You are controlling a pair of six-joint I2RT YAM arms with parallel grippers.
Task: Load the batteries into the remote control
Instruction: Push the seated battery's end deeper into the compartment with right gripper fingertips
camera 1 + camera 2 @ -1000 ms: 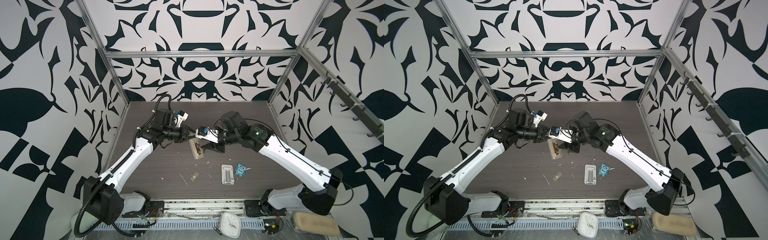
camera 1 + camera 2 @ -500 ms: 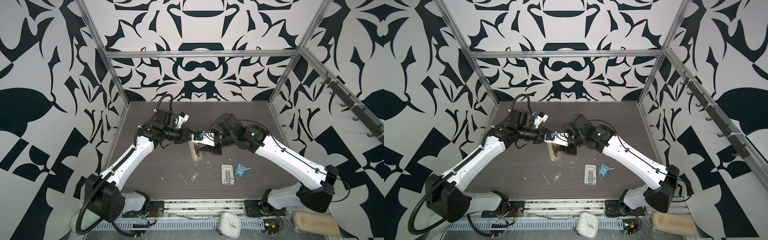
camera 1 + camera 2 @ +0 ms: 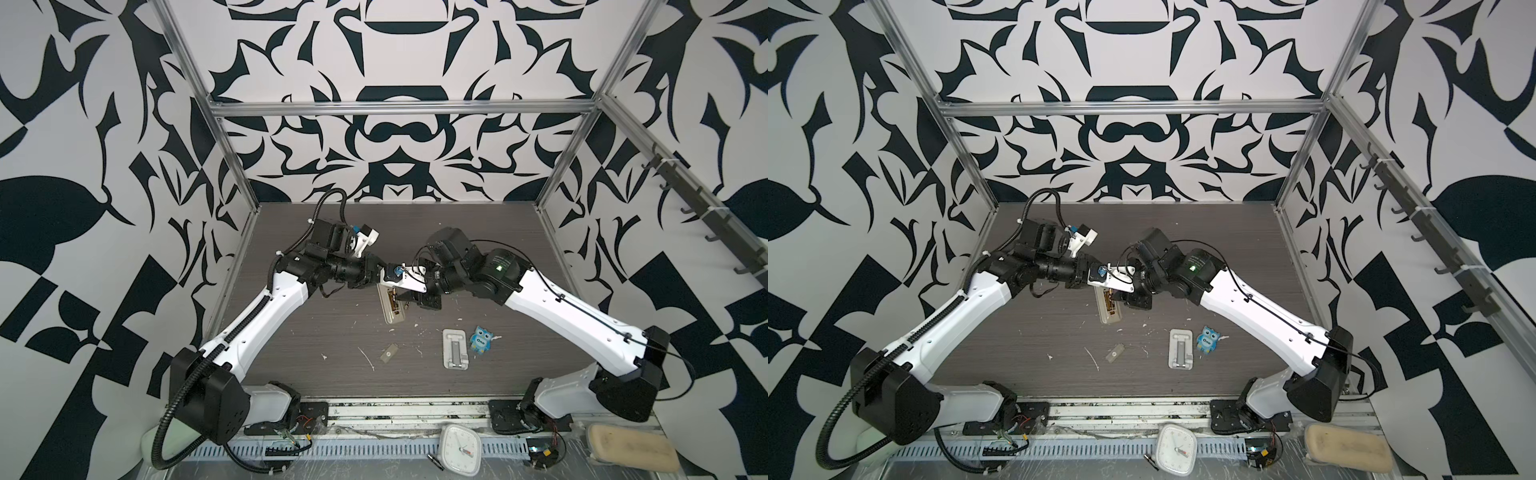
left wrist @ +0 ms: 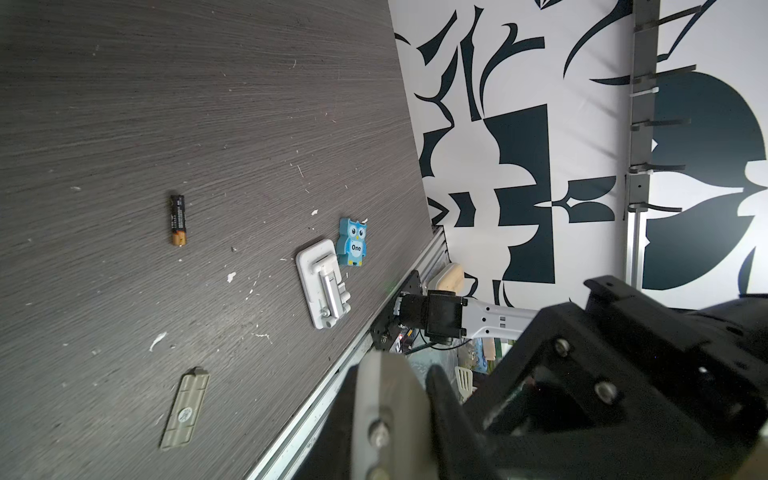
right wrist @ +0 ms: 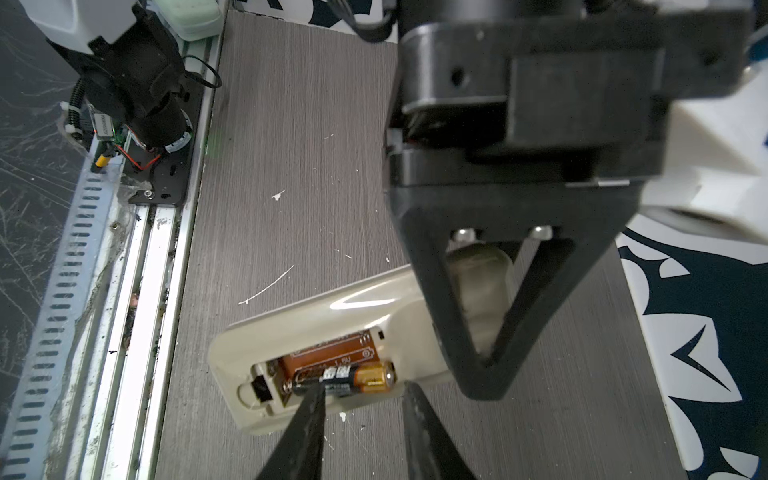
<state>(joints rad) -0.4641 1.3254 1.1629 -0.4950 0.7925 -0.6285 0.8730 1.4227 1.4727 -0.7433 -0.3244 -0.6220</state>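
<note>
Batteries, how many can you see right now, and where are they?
2. One battery sits in the open bay of the remote. The second battery lies loose on the table, apart from the stand. Others could be hidden under the arms.

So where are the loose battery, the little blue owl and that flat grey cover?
loose battery (image 4: 178, 219): left wrist view, on its dark middle.
blue owl (image 3: 481, 340): in a top view, on its belly.
flat grey cover (image 4: 185, 414): left wrist view, on its round mark.
</note>
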